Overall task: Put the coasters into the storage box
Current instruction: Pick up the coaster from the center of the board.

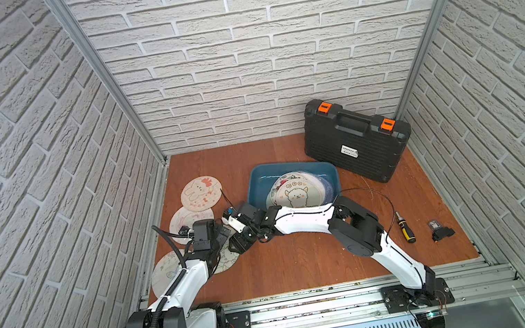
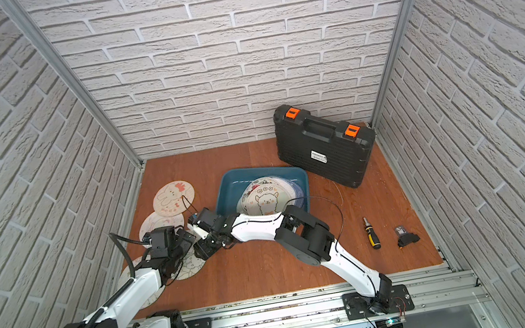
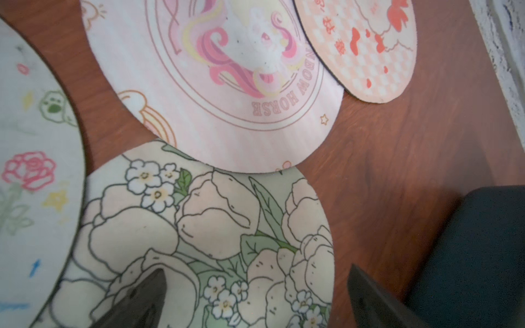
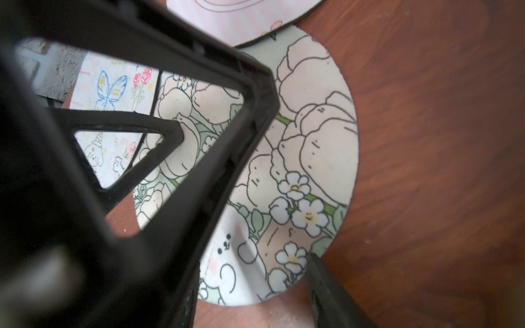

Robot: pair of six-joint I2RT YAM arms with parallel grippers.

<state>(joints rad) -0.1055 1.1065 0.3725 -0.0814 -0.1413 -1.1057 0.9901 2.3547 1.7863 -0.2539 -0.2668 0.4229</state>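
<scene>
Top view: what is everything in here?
rabbit coaster: one, peach, far left
unicorn coaster: one, pink, beside it
floral coaster: one, cream-green, left of centre
doodle coaster: one, pale, under the left arm
alpaca coaster: one, cream, topping a stack in the storage box
storage box: one, teal, centre
tool case: one, black, orange latches, back right
screwdriver: one, yellow-black, right side
small black part: one, beside the screwdriver
table: one, red-brown, below all
left gripper: one, black, open over the floral coaster
right gripper: one, black, at the floral coaster's edge

Brown wooden desk [image 1: 307, 262]. Four loose coasters [image 1: 201, 193] at 9 o'clock, some overlapping. Storage box [image 1: 257, 184] near centre, toward 12. Black case [image 1: 358, 144] at 1 o'clock. Screwdriver [image 1: 405, 227] and small black part [image 1: 440, 231] at 4 o'clock.
</scene>
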